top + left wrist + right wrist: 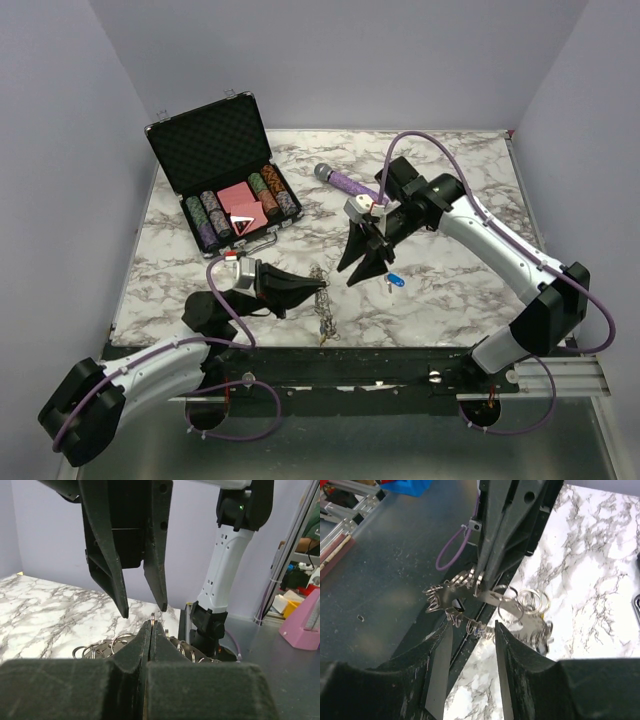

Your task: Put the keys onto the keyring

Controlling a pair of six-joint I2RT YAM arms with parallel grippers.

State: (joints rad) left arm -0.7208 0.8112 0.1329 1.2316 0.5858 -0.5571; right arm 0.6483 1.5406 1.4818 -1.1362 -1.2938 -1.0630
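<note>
Marble table (470, 170) — chip case (205, 135), purple microphone (345, 181), blue key (394, 281), perhaps another

table (470, 290) white w/ grey marble veins; keyring (325, 318) silvery; key (394, 281) blue cap; mic (348, 182) purple; case (210, 135) black.

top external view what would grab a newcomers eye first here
The two grippers meet in the middle: the left gripper pinches the keyring, and the right gripper hangs open beside it. An open case of poker chips sits at the far left, and a blue key lies near the right gripper.
</note>
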